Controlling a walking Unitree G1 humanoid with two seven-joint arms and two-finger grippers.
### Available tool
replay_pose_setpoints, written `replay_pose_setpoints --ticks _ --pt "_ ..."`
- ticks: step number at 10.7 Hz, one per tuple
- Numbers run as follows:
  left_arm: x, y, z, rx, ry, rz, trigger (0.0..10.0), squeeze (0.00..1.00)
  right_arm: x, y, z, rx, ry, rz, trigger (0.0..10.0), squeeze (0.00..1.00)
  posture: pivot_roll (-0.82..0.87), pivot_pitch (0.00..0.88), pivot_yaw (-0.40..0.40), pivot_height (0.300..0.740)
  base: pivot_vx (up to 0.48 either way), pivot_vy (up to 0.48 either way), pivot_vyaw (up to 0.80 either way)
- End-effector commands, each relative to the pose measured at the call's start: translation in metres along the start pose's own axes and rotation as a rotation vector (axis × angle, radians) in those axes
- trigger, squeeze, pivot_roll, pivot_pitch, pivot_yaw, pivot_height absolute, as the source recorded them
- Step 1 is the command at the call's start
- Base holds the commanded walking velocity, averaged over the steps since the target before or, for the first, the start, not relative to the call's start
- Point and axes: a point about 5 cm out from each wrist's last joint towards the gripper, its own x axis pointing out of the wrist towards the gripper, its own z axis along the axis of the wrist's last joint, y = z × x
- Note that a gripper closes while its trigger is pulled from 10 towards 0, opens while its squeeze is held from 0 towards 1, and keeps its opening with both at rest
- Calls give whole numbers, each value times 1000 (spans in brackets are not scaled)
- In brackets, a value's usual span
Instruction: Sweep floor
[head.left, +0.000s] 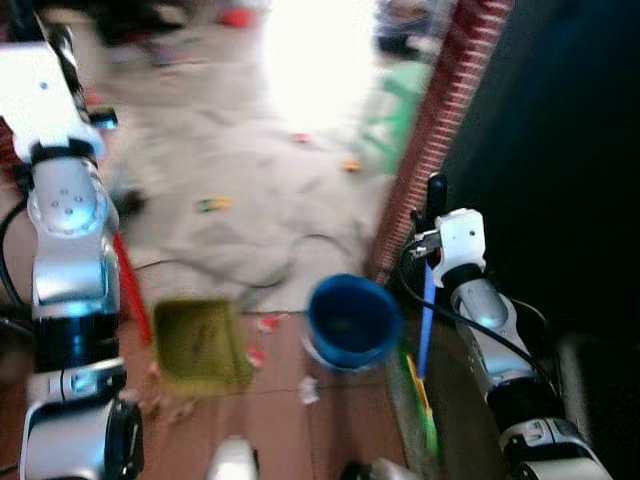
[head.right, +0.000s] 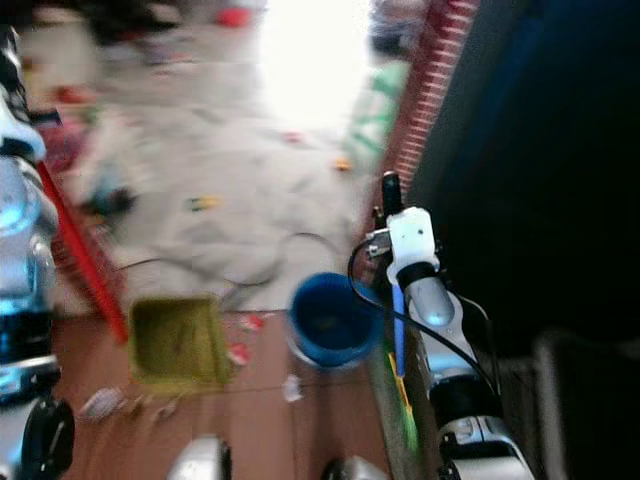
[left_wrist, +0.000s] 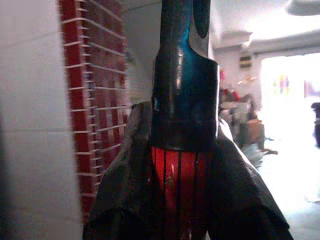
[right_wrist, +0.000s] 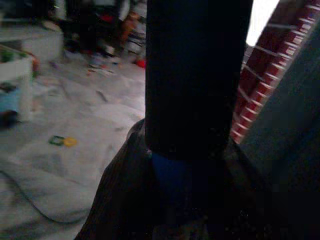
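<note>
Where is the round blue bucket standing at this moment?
In the left eye view, the round blue bucket stands on the brown tiled floor, just right of the olive-green dustpan and beside the foot of the red brick pillar.

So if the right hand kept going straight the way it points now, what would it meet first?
Probably nothing close. The right hand, shut on the blue handle, points forward along the red brick wall. Ahead lies open grey floor with small litter; depth is blurred, so the wall could graze it.
</note>
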Motion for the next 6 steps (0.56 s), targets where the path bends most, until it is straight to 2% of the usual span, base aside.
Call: replay_pose_setpoints --ticks 1,3,4,6 --pt "1 -4 19 -20 -81 -10 10000 0 5 -6 9 -7 -35 -12 10000 0 31 6 -49 740 0 0 0" --pt "-15 -24 -13 -36 49 -89 10000 0 7 -5 9 22 -33 -11 10000 0 33 4 -48 740 0 0 0" --pt "-23 -34 -22 -43 86 -132 10000 0 7 -4 9 35 -32 -10 10000 0 30 3 -48 740 0 0 0" --pt "-47 -61 -55 -40 205 -211 10000 0 9 -6 11 53 -30 -6 10000 0 21 6 -47 740 0 0 0"
